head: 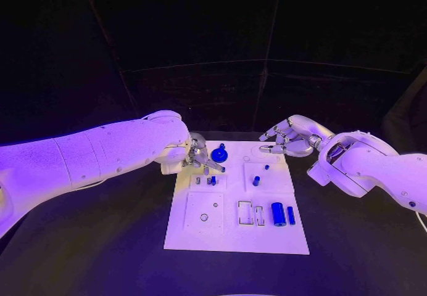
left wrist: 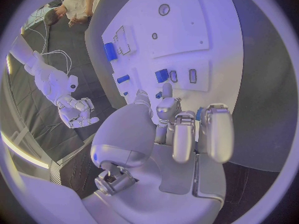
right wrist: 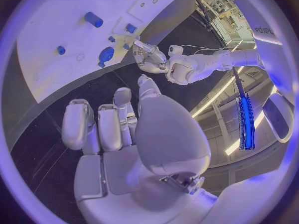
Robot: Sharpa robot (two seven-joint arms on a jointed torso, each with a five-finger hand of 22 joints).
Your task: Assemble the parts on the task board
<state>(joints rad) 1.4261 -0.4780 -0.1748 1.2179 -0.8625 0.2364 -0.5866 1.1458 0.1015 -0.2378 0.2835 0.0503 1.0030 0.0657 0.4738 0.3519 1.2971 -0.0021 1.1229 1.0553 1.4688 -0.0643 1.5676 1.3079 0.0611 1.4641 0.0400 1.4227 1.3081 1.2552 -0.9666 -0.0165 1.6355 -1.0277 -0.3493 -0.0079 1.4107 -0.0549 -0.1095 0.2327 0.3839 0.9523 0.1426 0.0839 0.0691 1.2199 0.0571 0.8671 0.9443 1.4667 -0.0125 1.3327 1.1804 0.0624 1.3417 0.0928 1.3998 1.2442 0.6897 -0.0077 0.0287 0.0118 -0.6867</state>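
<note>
The white task board (head: 233, 237) lies in the middle of the black table. At its far left end stands a blue round part (head: 219, 153), with my left hand (head: 199, 158) just beside it and its fingers apart, holding nothing that I can see. The same part (right wrist: 106, 55) and left hand (right wrist: 149, 57) show with a gap between them in the right wrist view. My right hand (head: 286, 142) hovers over the board's far right corner, fingers spread and empty. A blue cylinder (head: 277, 214) and a slim blue piece (head: 291, 214) lie at the near right. Small blue pieces (head: 256, 180) sit mid-board.
Black table (head: 107, 246) surrounds the board on all sides. White outlined recesses (head: 245, 213) and a small round hole (head: 203, 217) mark the board's near half. My left forearm (head: 98, 157) reaches across the table's left side.
</note>
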